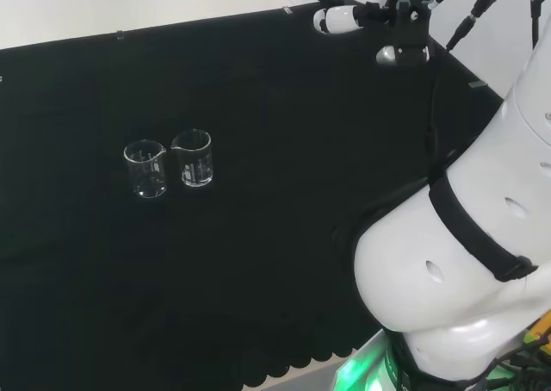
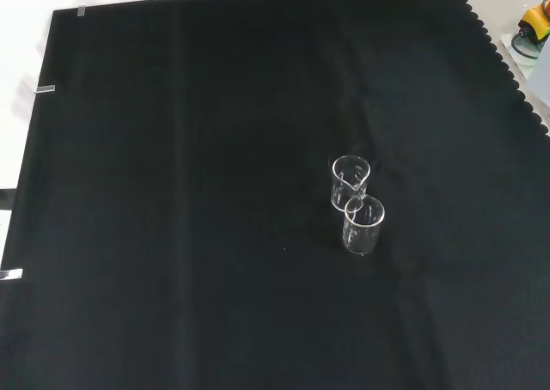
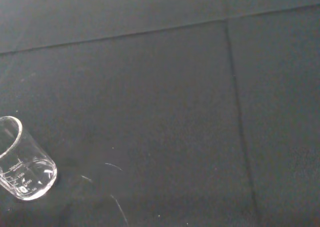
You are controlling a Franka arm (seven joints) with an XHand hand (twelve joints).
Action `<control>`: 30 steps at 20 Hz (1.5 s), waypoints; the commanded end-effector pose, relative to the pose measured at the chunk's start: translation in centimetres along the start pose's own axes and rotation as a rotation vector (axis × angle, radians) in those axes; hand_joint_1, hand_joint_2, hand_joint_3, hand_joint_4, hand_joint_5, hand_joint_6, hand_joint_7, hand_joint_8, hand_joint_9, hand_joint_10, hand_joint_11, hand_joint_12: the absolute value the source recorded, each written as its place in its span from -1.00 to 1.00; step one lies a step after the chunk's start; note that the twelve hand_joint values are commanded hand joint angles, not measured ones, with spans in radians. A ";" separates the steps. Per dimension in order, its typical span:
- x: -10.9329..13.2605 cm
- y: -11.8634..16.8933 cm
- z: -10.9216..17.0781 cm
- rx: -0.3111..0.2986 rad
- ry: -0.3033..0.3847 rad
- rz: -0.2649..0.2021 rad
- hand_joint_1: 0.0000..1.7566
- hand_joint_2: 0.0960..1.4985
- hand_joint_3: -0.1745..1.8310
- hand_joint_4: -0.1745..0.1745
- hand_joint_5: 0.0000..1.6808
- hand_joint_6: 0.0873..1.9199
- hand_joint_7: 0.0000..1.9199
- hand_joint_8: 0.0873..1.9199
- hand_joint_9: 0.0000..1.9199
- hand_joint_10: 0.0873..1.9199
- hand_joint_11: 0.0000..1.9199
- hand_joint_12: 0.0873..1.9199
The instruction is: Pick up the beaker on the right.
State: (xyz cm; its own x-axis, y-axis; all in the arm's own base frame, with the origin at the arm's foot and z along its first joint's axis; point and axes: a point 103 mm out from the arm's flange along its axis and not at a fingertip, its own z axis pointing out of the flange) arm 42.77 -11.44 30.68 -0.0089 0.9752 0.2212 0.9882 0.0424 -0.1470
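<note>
Nearest in the head view, two clear beakers stand touching on the counter point(image 1: 258, 262), right beaker point(image 1: 192, 158) beside left beaker point(image 1: 145, 169). Well beyond, the hand point(image 1: 344, 17) hangs with fingers open, holding nothing.

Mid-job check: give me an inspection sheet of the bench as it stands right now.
Surface: black cloth, taped at its edges, creased.
Job's things: two clear beakers, upright, apparently empty, side by side in the head view; right beaker, left beaker, close together or touching.
Clutter: nothing seen.
Hand: the hand is at the head view's top edge, far from the beakers, holding nothing; fingers open.
Cables: black leads near the wrist.
Surroundings: white floor beyond the cloth.
</note>
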 end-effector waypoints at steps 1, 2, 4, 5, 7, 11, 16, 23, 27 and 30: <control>2.9 2.8 3.5 0.002 0.032 -0.043 -0.83 0.23 -0.04 -0.11 -0.82 -1.00 -0.93 -0.61 -0.90 -0.47 -1.00 -0.27; 2.8 3.0 4.0 0.009 0.015 -0.048 -0.81 0.21 -0.04 -0.11 -0.82 -1.00 -0.93 -0.61 -0.90 -0.47 -1.00 -0.26; 2.5 3.4 4.6 0.018 0.034 -0.053 -0.77 0.17 -0.03 -0.10 -0.82 -1.00 -0.92 -0.60 -0.89 -0.46 -1.00 -0.22; 2.3 3.5 4.6 0.015 0.056 -0.056 -0.75 0.14 -0.03 -0.10 -0.82 -1.00 -0.92 -0.60 -0.88 -0.46 -1.00 -0.21; 2.0 3.7 4.9 0.008 0.079 -0.066 -0.69 0.10 -0.02 -0.10 -0.82 -1.00 -0.92 -0.59 -0.88 -0.46 -1.00 -0.19; 2.2 4.3 5.9 0.018 0.109 -0.080 -0.58 -0.03 0.01 -0.09 -0.82 -1.00 -0.92 -0.58 -0.86 -0.45 -1.00 -0.16; 2.3 5.2 7.4 0.029 0.159 -0.112 -0.46 -0.21 0.05 -0.07 -0.83 -1.00 -0.91 -0.57 -0.84 -0.44 -1.00 -0.10; 3.1 6.3 10.0 0.091 0.198 -0.150 -0.25 -0.48 0.14 -0.08 -0.86 -1.00 -0.90 -0.54 -0.81 -0.41 -1.00 0.02; 3.5 6.6 10.9 0.106 0.195 -0.166 -0.19 -0.55 0.17 -0.09 -0.86 -1.00 -0.90 -0.53 -0.81 -0.41 -1.00 0.03; 3.4 6.7 11.1 0.091 0.211 -0.183 -0.18 -0.57 0.17 -0.09 -0.86 -1.00 -0.90 -0.53 -0.82 -0.41 -1.00 0.03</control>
State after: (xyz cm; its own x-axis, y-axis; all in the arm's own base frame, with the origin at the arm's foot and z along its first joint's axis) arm 46.99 -5.88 20.56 -0.1060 0.9062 0.4092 0.9604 0.2000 -0.1940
